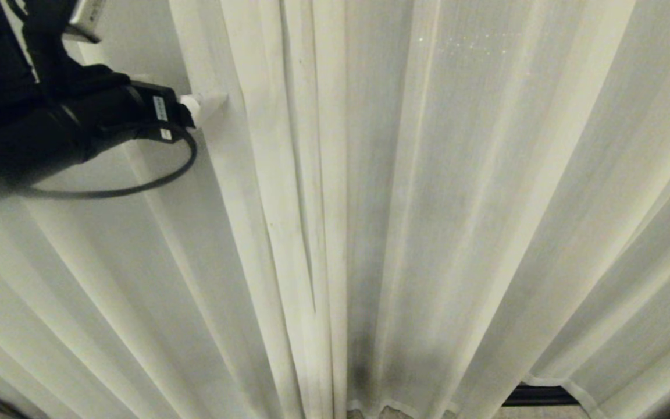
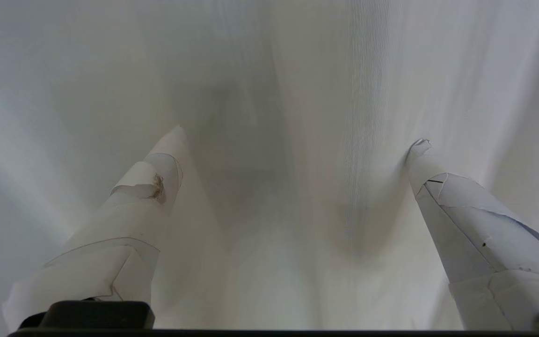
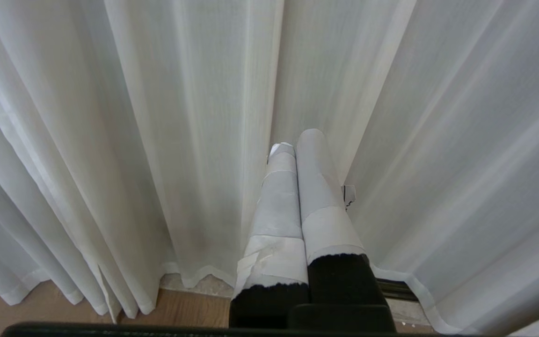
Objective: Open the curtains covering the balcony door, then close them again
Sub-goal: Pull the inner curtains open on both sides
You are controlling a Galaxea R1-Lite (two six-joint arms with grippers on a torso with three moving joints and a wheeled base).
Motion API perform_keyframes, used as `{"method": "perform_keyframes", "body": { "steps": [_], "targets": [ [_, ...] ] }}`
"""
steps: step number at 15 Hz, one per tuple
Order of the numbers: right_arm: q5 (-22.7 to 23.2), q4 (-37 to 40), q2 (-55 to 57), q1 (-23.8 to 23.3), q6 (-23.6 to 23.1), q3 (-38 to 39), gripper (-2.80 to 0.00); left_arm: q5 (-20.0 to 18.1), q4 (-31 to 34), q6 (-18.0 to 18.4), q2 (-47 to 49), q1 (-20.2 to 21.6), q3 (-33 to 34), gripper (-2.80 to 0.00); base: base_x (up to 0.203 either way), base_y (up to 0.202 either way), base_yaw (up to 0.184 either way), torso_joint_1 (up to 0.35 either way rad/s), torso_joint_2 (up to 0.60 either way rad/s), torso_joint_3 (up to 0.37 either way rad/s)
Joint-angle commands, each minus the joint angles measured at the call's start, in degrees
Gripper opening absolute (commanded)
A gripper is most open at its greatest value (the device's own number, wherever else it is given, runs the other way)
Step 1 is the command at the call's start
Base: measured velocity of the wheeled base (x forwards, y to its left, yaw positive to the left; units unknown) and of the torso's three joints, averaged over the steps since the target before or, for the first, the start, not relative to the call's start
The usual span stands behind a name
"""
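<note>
The curtains [image 1: 405, 221] hang shut across the whole head view, cream-white pleats running from top to floor, so their long axis is vertical. The balcony door is hidden behind them; only a dark strip of track or frame [image 1: 544, 396] shows below the hem at the lower right.

The left gripper [image 1: 210, 106] is raised at the upper left of the scene, its white-taped tip reaching rightward and touching, or all but touching, a thick pleat just left of the central bunch of folds where two panels seem to meet. In the left wrist view its fingers [image 2: 148, 187] stand spread wide, with fabric lying directly ahead between them and one tip appearing to dent the cloth; nothing is pinched yet.

The relation that matters is this: the vertical fold lies straight in front of the open jaws, far side of the fingertips, and the jaws span it crosswise. The next move probably calls for pushing a little further in so a fold sits between the pads, then closing and drawing the panel leftward.

The right gripper [image 3: 297, 145] is well above the floor, its fingers pressed together and empty, pointing at the curtain's lower part. The left arm is plainly the nearer one to the seam at working height.
</note>
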Motion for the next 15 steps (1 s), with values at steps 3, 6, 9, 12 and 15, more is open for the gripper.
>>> {"method": "perform_keyframes", "body": {
  "steps": [3, 6, 9, 12, 15],
  "targets": [
    [0.1, 0.0, 0.1, 0.0, -0.1, 0.0, -2.80, 0.1, -0.4, 0.1, 8.7, 0.6, -8.1, 0.00, 0.000, 0.000, 0.000, 0.000, 0.00, 0.000],
    [0.1, 0.0, 0.1, 0.0, -0.1, 0.0, -2.80, 0.0, -0.4, 0.1, 12.3, 1.1, -12.5, 0.00, 0.000, 0.000, 0.000, 0.000, 0.00, 0.000],
    [0.1, 0.0, 0.1, 0.0, -0.1, 0.0, -2.80, 0.0, -0.5, 1.8, 15.1, 2.3, -16.2, 0.00, 0.000, 0.000, 0.000, 0.000, 0.00, 0.000],
    [0.1, 0.0, 0.1, 0.0, -0.1, 0.0, -2.80, 0.0, -0.5, 2.7, 16.7, 3.1, -19.0, 0.00, 0.000, 0.000, 0.000, 0.000, 0.00, 0.000],
    [0.1, 0.0, 0.1, 0.0, -0.1, 0.0, -2.80, -0.5, -0.6, 2.2, 17.0, 2.5, -20.8, 0.00, 0.000, 0.000, 0.000, 0.000, 0.00, 0.000]
  ]
}}
